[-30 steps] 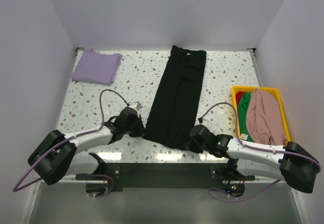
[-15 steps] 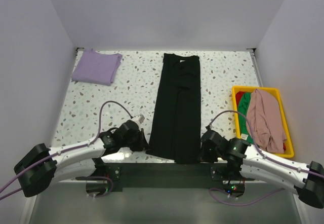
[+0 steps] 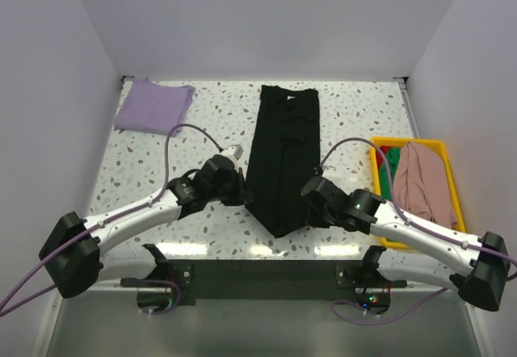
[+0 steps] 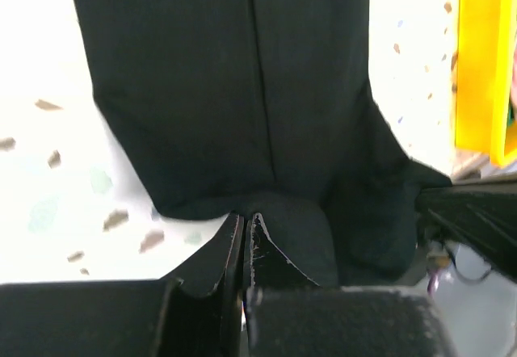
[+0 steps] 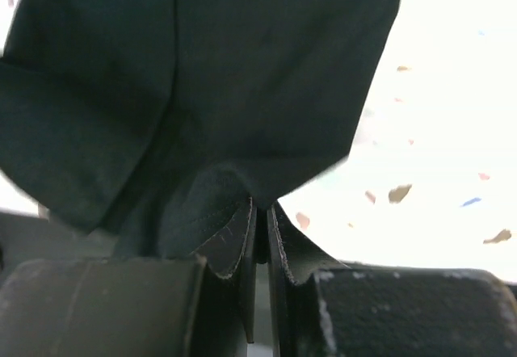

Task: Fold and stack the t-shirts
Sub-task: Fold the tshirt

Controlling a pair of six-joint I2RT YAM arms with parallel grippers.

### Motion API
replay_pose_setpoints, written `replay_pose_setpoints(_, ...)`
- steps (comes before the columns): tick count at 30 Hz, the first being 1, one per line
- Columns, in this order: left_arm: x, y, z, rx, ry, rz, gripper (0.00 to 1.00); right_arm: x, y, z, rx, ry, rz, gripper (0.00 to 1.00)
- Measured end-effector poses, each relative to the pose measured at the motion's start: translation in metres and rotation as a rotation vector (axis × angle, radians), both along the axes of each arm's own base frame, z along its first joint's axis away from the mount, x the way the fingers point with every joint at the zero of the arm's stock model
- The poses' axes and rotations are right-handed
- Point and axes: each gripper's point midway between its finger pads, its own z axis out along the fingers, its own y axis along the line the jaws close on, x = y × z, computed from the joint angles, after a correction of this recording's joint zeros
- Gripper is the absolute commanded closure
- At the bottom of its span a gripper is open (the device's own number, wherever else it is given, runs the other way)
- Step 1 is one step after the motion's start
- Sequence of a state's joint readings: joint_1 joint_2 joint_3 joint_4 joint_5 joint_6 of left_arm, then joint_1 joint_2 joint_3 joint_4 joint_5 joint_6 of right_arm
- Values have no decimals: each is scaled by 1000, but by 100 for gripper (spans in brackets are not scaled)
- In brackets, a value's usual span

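The black t-shirt (image 3: 284, 143) lies as a long narrow strip down the middle of the table, and its near end is raised off the surface. On its left near corner my left gripper (image 3: 242, 191) is shut, fingertips pinched on black cloth (image 4: 242, 90) in the left wrist view (image 4: 245, 216). My right gripper (image 3: 308, 201) is shut on the right near corner, with cloth (image 5: 210, 66) caught between its jaws (image 5: 262, 207). A folded lavender t-shirt (image 3: 153, 107) rests at the far left corner. A dusty pink t-shirt (image 3: 422, 183) and a green one (image 3: 393, 171) lie in the bin.
The yellow plastic bin (image 3: 428, 141) stands at the right edge of the table and shows at the right of the left wrist view (image 4: 477, 66). White walls close in the table on three sides. Purple cables arc over both arms.
Both grippers, shut on the black t-shirt's near end, have moved from the front edge toward the far side, carrying the hem up and over. The right jaws closed further.
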State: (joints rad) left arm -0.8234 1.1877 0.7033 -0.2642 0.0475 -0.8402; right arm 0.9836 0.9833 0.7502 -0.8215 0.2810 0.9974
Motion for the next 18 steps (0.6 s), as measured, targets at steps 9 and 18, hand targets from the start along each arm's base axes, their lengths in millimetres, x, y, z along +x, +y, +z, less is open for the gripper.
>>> replay_pose_setpoints(9, 67, 2, -23, 46, 37, 87, 100, 77, -5, 2, -55, -74, -134, 93)
replay_pose_setpoints(18, 137, -16, -30, 38, 26, 130, 100, 150, -34, -3, -60, -103, -270, 95)
